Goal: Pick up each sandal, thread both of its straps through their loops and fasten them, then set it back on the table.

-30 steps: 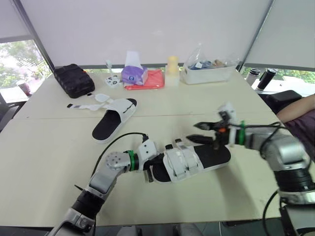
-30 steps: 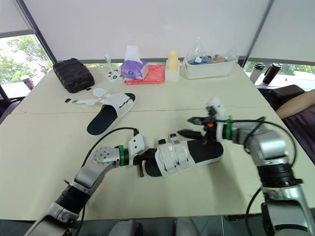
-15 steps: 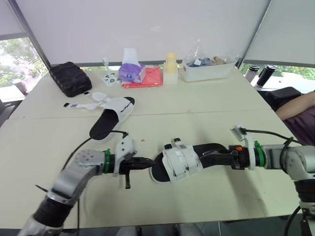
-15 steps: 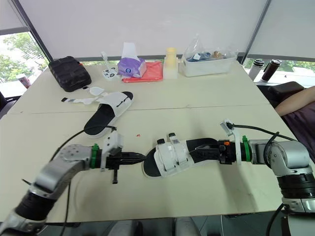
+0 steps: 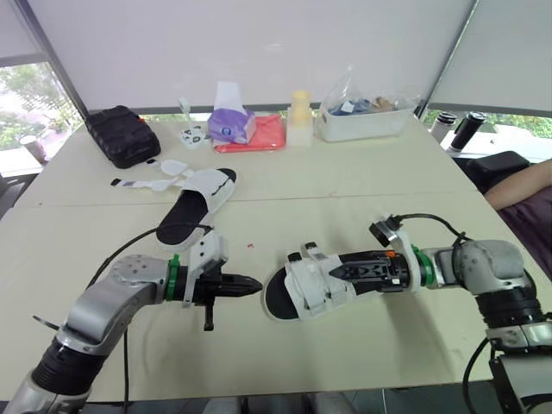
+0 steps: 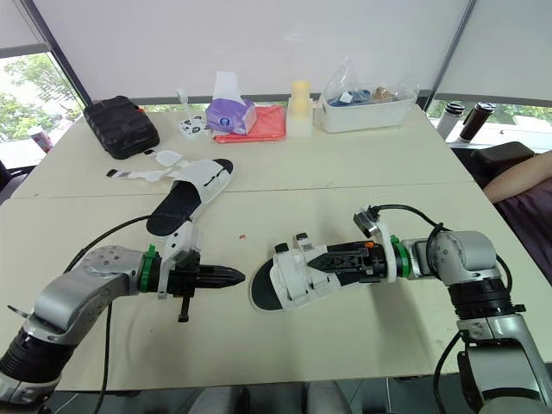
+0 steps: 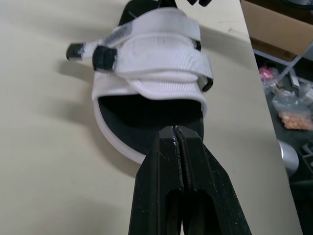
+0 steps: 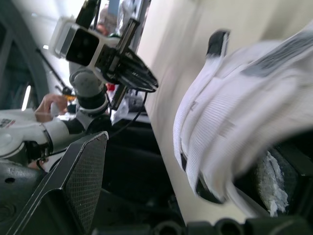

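- On table (image 5: 362,198), toward its near edge, near sandal (image 5: 315,291) is laid flat, black footbed up.
- Both its white straps (image 7: 156,54) are seen laid across the upper; black tab ends stick out on the side away from the robot.
- R gripper (image 6: 321,256) is stretched low over the near sandal's open footbed from the robot's right, tips reaching the strap edge. Jaws are held apart in R wrist view: one finger (image 8: 83,181) is kept clear of the straps, w/ nothing seen clamped.
- L gripper (image 5: 255,285) is pointed at the near sandal's other end from the robot's left, just beside it, not touching. Jaws are pressed together, empty; fingers (image 7: 161,161) are seen meeting in L wrist view.
- Far sandal (image 5: 197,207) is placed beyond the near sandal, to the robot's left, well apart; its loose straps (image 5: 147,183) are spread out flat on the table.
- Further beyond, a row of items is set along the far edge: black case (image 5: 123,138), tissue pack (image 5: 230,128), red cloth (image 5: 269,136), yellow bottle (image 5: 300,119), clear tub (image 5: 362,128).
- Two dark flasks (image 5: 466,131) and a person's arm (image 5: 526,183) are seen off to the robot's right of the near sandal.
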Available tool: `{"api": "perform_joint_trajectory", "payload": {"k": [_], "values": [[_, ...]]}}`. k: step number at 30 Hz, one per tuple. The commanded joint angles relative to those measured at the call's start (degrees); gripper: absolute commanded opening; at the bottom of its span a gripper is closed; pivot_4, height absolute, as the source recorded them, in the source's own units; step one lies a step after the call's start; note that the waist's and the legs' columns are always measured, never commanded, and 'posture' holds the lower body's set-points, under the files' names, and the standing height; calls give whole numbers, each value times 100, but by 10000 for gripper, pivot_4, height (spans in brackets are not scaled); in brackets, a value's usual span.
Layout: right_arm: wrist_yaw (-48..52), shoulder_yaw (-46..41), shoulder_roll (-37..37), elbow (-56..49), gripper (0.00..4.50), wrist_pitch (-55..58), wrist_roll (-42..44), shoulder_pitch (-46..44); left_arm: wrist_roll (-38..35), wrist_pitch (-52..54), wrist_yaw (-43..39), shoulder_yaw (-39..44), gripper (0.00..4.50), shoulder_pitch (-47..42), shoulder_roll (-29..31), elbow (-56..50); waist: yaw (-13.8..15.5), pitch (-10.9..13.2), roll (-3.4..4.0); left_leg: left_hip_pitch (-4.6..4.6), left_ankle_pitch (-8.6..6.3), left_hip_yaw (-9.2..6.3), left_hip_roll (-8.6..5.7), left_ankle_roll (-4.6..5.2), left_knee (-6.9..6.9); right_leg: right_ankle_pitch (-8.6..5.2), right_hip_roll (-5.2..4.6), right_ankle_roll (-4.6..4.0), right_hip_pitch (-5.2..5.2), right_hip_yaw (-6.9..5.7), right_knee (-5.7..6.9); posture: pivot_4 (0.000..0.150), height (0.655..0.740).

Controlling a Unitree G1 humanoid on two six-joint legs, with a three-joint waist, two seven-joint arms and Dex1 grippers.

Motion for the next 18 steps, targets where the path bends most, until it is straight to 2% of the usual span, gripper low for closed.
{"api": "perform_joint_trajectory", "payload": {"k": [1,2,6,8,10,11,14,18], "values": [[-113,38,189,-80,39684,61,44,-216,95,-198,136,40,0,-38,-65,-50,2,2,4,0,0,0,0,0,0,0,-1,0,-1,0,1,1500,7400],[-213,4,263,-61,36954,47,24,-238,120,-231,177,42,0,-28,-85,-39,3,3,5,-1,0,1,0,-1,0,0,-2,0,-1,0,1,1500,7400],[-625,-317,456,108,20174,88,42,-280,173,-305,236,30,0,59,-110,-33,9,4,5,-3,1,0,-1,-1,0,0,-4,1,-4,0,1,1500,7400],[-731,-547,470,58,8611,258,184,-265,138,-259,262,22,0,92,-133,-46,14,4,5,-12,1,1,-2,-2,0,0,-6,1,-13,0,1,1500,7400],[-834,-760,472,-107,2170,403,330,-210,109,-207,264,0,0,112,-152,-99,16,2,2,-14,1,1,-2,-3,0,1,-7,1,-14,0,1,1500,7400],[-978,-1020,527,-163,759,520,440,-210,109,-204,262,-19,0,117,-156,-138,15,2,3,-13,1,1,-2,-3,3,2,-9,2,-12,0,1,1500,7400],[-1770,-2299,924,-32,497,726,844,-461,94,-218,333,24,0,62,-211,-172,5,4,5,-13,2,2,-4,-4,4,3,-11,5,-13,0,5,1500,7400],[-3938,-4336,1737,267,497,107,1339,-1163,114,-287,495,182,0,-122,-354,-15,-10,7,11,-24,6,8,-3,-10,3,4,-7,5,-33,7,19,1500,7400]]}}
